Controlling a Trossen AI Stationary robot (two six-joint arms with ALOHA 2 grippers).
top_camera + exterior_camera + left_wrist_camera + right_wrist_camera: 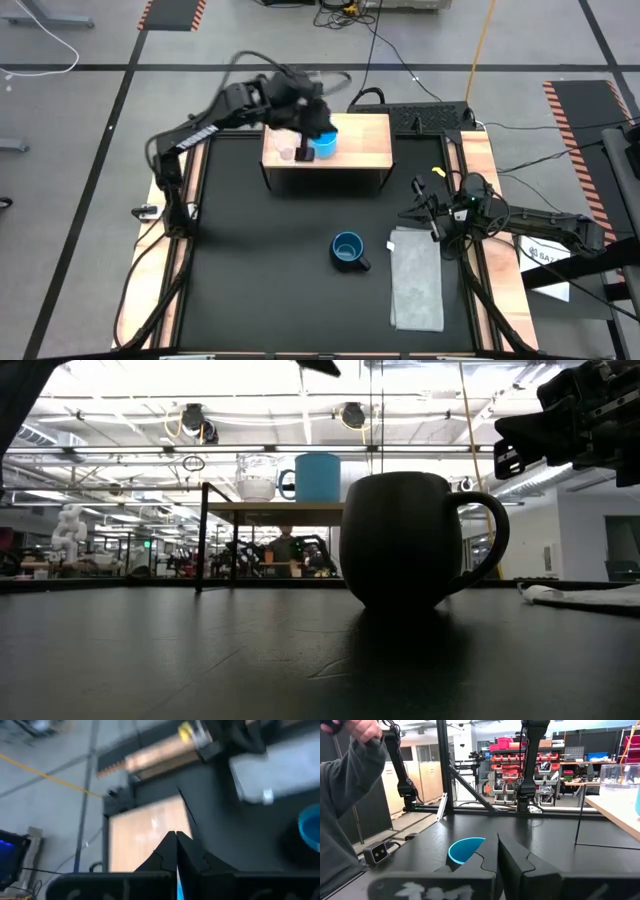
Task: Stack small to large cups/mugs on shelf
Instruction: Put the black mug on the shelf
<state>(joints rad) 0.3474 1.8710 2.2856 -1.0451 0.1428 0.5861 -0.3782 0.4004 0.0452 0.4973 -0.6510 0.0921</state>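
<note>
Over the shelf (360, 140), the left gripper (306, 150) is closed, empty, near the light-blue mug (325, 142) beside the clear cup (287, 152); nesting comes next, the navy mug (348, 250) untouched, the right gripper (425, 212) shut, empty.

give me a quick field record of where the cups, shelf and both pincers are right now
shelf: far middle of the table
clear cup: on the shelf's left part
light-blue mug: on the shelf, right beside the clear cup
navy mug: upright on the black mat, off the shelf
grey cloth: flat, right of the navy mug
left pincer: shut, over the shelf
right pincer: shut, waiting at the table's right edge
</note>
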